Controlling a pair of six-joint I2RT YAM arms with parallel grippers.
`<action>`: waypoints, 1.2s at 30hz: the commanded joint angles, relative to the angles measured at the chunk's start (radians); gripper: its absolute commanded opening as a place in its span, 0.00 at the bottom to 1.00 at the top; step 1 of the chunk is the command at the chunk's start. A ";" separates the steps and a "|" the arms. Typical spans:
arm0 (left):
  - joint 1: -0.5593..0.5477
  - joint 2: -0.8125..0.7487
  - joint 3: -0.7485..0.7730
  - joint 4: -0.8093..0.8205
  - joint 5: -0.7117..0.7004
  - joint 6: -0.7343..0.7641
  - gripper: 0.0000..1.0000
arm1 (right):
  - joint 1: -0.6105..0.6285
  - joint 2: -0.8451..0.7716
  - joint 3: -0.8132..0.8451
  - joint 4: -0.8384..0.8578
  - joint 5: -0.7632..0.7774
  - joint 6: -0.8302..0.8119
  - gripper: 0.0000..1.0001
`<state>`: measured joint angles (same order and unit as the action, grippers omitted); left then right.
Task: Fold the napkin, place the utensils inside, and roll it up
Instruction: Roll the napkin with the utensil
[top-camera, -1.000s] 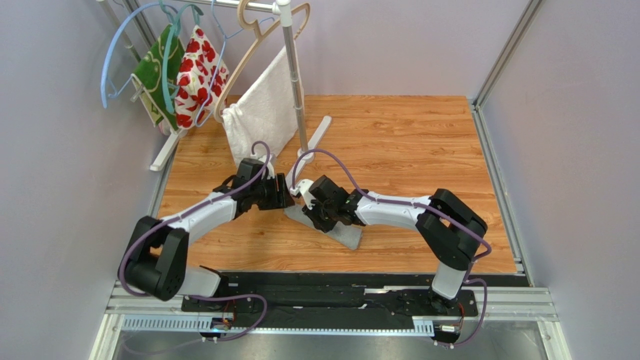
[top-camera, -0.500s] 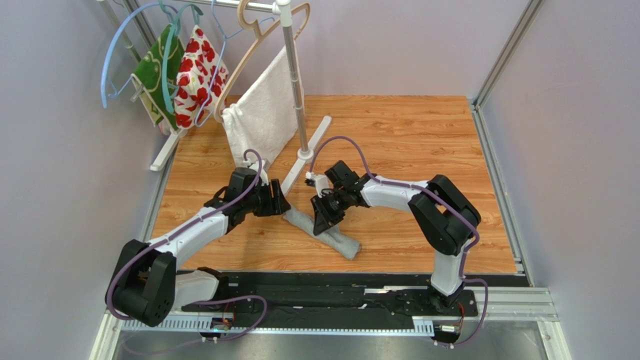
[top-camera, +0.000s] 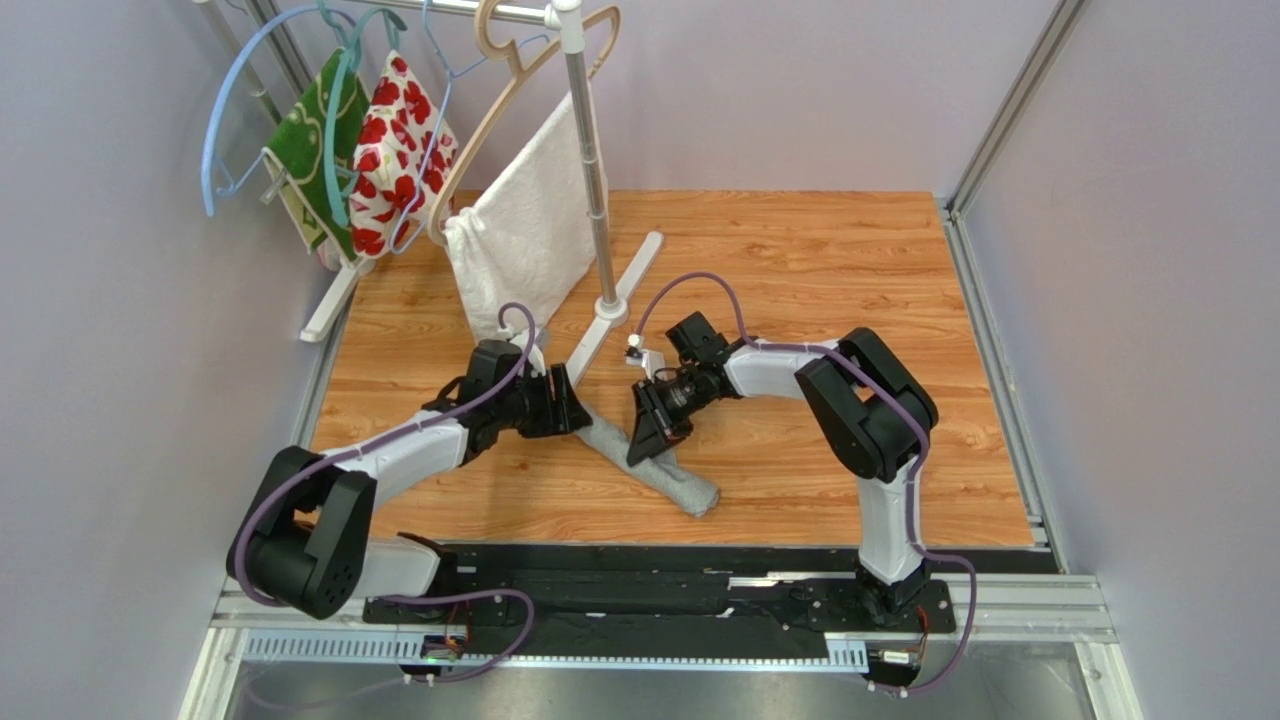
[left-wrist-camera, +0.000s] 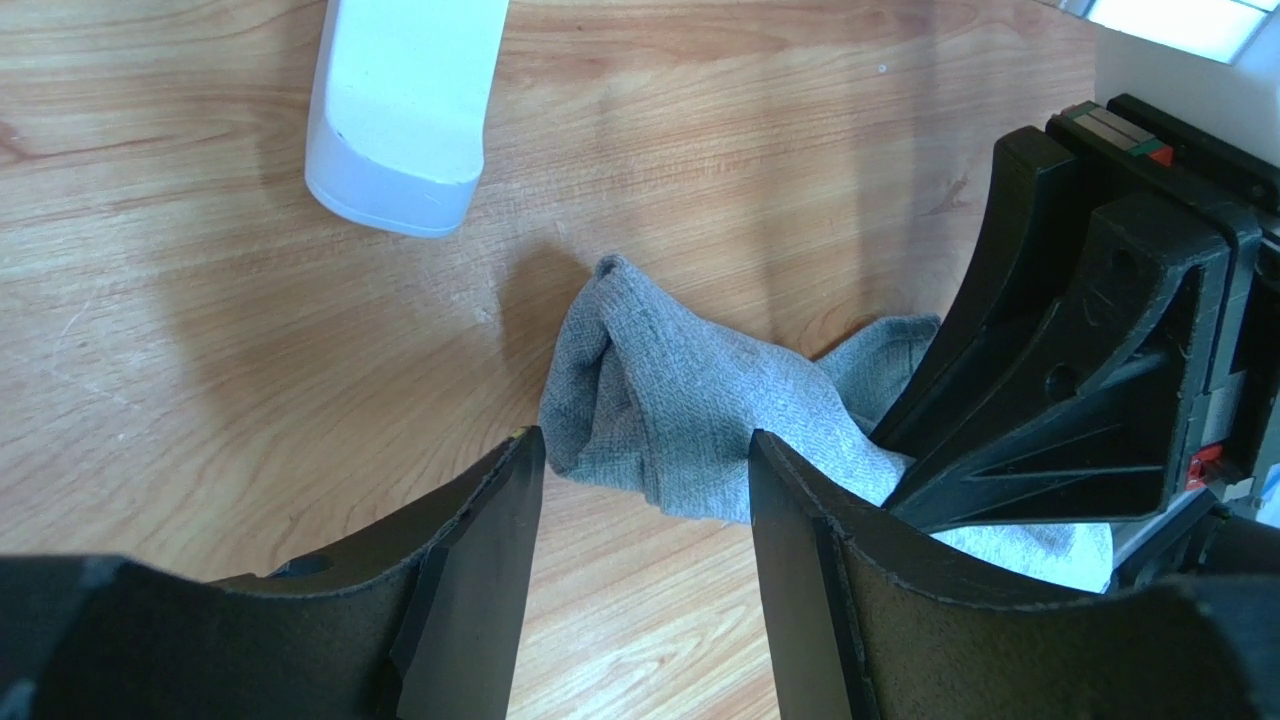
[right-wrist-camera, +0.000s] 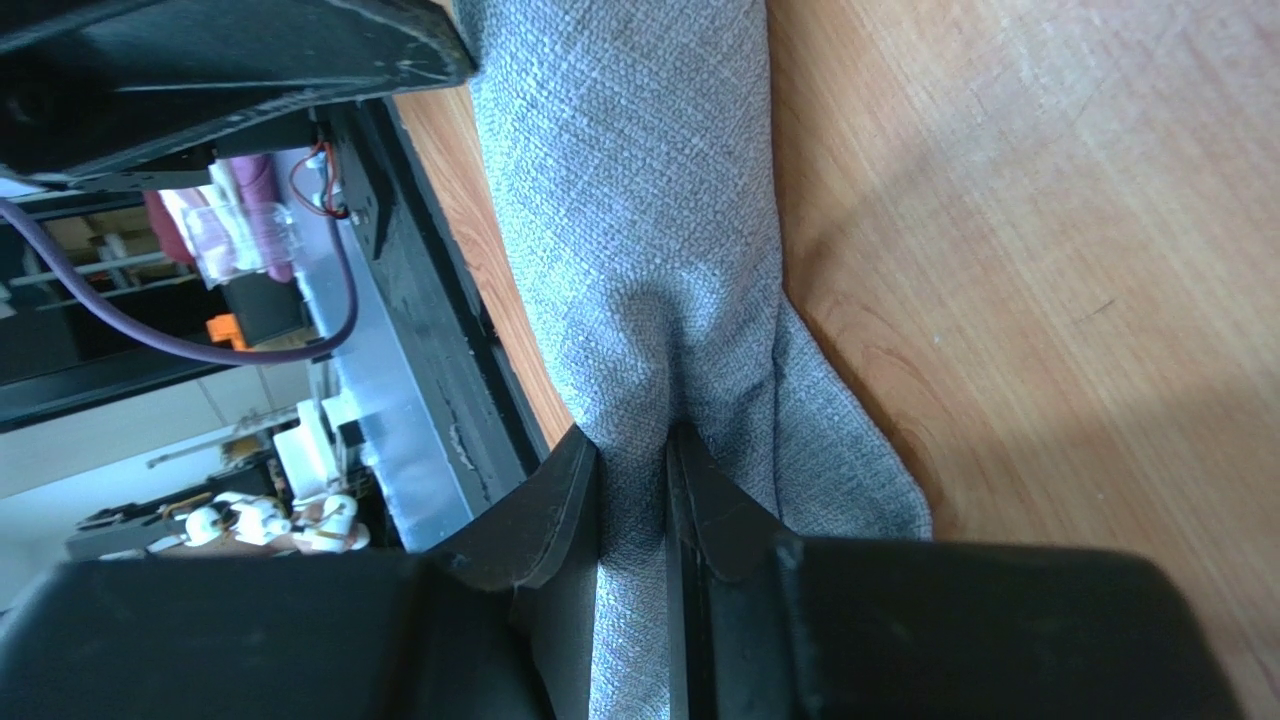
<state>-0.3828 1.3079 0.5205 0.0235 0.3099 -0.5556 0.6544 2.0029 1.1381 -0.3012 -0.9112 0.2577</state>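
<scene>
My R end effector (right-wrist-camera: 634, 447) is pinched on the rolled grey napkin (right-wrist-camera: 646, 180) on the counter (right-wrist-camera: 1052, 225), L end effector (left-wrist-camera: 639, 458) open & empty by its end

We find no readable text, brand name, number or sign in any of the views. The only thing that looks like a label is a small strip (left-wrist-camera: 1127, 132) with green and red marks. It sits on the black body of the right hand (left-wrist-camera: 902, 477), seen from the left wrist camera, and is too small for us to read.
</scene>
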 joint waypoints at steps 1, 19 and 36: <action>0.004 0.036 0.006 0.108 0.028 -0.015 0.61 | -0.009 0.054 0.011 0.030 -0.006 0.006 0.10; 0.002 0.077 0.085 -0.016 0.055 -0.021 0.00 | -0.015 -0.130 0.100 -0.159 0.196 -0.052 0.50; 0.002 0.177 0.237 -0.231 0.054 0.002 0.00 | 0.553 -0.242 0.028 -0.069 1.495 -0.212 0.54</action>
<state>-0.3828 1.4761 0.7158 -0.1734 0.3607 -0.5732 1.1755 1.7248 1.1908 -0.4465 0.2592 0.1040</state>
